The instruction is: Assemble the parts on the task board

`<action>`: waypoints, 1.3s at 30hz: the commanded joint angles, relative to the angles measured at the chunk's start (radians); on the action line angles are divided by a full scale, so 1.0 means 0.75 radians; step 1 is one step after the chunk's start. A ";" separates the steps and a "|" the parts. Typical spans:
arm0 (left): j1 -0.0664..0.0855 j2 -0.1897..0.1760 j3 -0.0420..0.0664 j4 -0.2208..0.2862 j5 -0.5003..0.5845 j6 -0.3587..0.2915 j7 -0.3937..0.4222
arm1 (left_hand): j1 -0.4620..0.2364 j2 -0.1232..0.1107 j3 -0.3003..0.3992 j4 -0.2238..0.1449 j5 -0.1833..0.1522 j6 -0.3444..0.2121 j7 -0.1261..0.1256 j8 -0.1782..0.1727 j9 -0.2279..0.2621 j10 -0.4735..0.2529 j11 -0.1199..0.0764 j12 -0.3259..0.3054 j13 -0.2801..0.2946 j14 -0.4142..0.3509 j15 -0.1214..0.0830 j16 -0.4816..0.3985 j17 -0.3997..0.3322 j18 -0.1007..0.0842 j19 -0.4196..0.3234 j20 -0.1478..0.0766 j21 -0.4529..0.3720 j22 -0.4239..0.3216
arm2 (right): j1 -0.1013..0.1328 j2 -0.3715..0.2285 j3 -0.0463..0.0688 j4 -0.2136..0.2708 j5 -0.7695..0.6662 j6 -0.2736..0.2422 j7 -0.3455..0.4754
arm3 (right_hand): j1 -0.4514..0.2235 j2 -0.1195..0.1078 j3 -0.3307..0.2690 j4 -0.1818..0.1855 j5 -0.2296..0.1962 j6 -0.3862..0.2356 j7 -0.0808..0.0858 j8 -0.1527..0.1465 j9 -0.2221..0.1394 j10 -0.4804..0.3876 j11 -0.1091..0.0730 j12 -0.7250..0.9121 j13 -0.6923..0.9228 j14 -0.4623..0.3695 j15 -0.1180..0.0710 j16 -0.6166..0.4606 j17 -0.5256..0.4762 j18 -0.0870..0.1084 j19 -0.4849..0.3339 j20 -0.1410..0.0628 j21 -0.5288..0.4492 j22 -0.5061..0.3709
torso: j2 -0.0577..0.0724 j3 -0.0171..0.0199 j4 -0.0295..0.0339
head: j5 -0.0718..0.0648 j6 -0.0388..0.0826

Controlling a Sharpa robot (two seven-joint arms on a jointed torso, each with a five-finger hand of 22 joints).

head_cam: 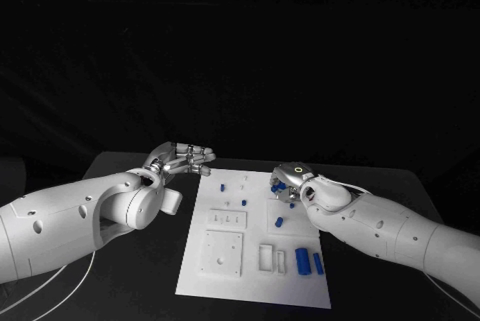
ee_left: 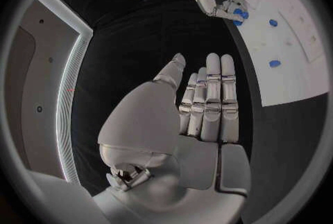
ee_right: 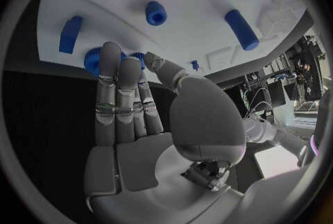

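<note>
At the frame's centre, the flat white task board (head_cam: pixel 255 265) carries small blue plastic parts (head_cam: pixel 311 263), most loose, so assembly looks barely begun. The right hand (head_cam: pixel 283 184) reaches to blue pieces at the board's upper right edge; grip unclear. The left hand (head_cam: pixel 185 159) hovers empty, fingers straight.

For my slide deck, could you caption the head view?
Right hand fingers a blue part on the task board; left hand waits beside it.
</note>
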 commanded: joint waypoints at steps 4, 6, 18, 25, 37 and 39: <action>0.002 0.005 0.001 -0.004 -0.006 0.024 0.007 | -0.014 0.008 -0.005 -0.006 0.002 0.000 0.007 0.004 0.002 -0.007 0.000 0.005 0.002 -0.003 0.005 -0.005 -0.003 -0.003 -0.001 0.002 -0.006 -0.005 | -0.001 -0.001 -0.001 0.004 -0.028 0.037 0.002 | -0.005 0.023 0.016 -0.001 0.004 0.027 -0.003 0.003 0.002 0.033 -0.007 0.005 0.003 -0.010 -0.010 0.015 0.005 -0.025 0.003 -0.014 0.022 0.039 | 0.003 -0.0027 0.0009 | -0.002 -0.002; 0.002 0.004 0.001 -0.005 -0.006 0.025 0.007 | -0.014 0.008 -0.005 -0.006 0.002 0.000 0.007 0.004 0.002 -0.007 0.000 0.005 0.002 -0.003 0.005 -0.005 -0.003 -0.003 -0.001 0.002 -0.006 -0.005 | -0.001 -0.001 -0.001 0.005 -0.030 0.038 0.001 | -0.004 0.027 0.022 -0.003 0.004 0.031 -0.003 0.003 0.002 0.038 -0.008 0.005 0.003 -0.011 -0.010 0.016 0.006 -0.028 0.002 -0.016 0.030 0.056 | 0.003 -0.0037 0.0017 | -0.004 -0.002; 0.002 0.006 0.001 -0.013 -0.006 0.027 0.004 | -0.014 0.010 -0.006 -0.005 0.002 0.000 0.008 0.004 0.002 -0.008 0.000 0.005 0.002 -0.003 0.006 -0.005 -0.004 -0.003 0.000 0.002 -0.007 -0.007 | -0.002 0.001 -0.002 0.010 -0.032 0.046 -0.003 | -0.010 0.061 0.031 0.005 -0.003 0.072 -0.015 0.005 0.006 0.087 -0.024 0.006 0.004 -0.010 -0.020 0.026 0.006 -0.037 -0.007 -0.024 0.043 0.136 | 0.007 -0.0070 0.0045 | -0.007 -0.002; 0.002 0.006 0.001 -0.015 -0.006 0.027 0.003 | -0.014 0.010 -0.006 -0.005 0.002 0.000 0.008 0.004 0.002 -0.008 0.000 0.005 0.002 -0.003 0.006 -0.005 -0.004 -0.003 0.000 0.002 -0.007 -0.007 | -0.002 0.000 -0.002 0.014 -0.046 0.027 -0.016 | 0.023 0.106 0.052 -0.028 0.000 0.129 -0.028 0.007 0.019 0.160 -0.044 0.007 0.007 -0.017 -0.040 0.039 0.016 -0.038 -0.024 -0.044 0.075 0.201 | 0.008 -0.0091 0.0067 | -0.009 -0.002; 0.004 0.007 0.001 -0.030 -0.008 0.026 0.003 | -0.011 0.012 -0.006 -0.006 0.001 0.002 0.007 0.004 0.002 -0.009 0.000 0.005 0.002 -0.003 0.005 -0.004 -0.004 -0.002 0.000 0.002 -0.007 -0.009 | 0.014 -0.014 -0.001 0.089 -0.073 -0.096 -0.078 | 0.025 0.111 0.077 -0.033 -0.051 0.162 -0.038 0.004 0.041 0.200 -0.055 0.007 0.007 -0.013 -0.047 0.039 0.015 -0.045 -0.037 -0.052 0.075 0.298 | 0.010 -0.0132 0.0086 | -0.005 0.010; 0.005 0.008 0.001 -0.032 -0.008 0.026 0.004 | -0.010 0.011 -0.007 -0.008 0.001 0.002 0.007 0.004 0.002 -0.010 0.000 0.005 0.002 -0.003 0.005 -0.004 -0.004 -0.002 0.000 0.002 -0.006 -0.009 | 0.025 -0.009 0.000 0.100 -0.079 -0.107 -0.095 | 0.025 0.112 0.077 -0.033 -0.051 0.163 -0.039 0.004 0.041 0.201 -0.056 0.007 0.007 -0.013 -0.047 0.040 0.014 -0.046 -0.035 -0.053 0.070 0.305 | 0.011 -0.0128 0.0100 | -0.004 0.013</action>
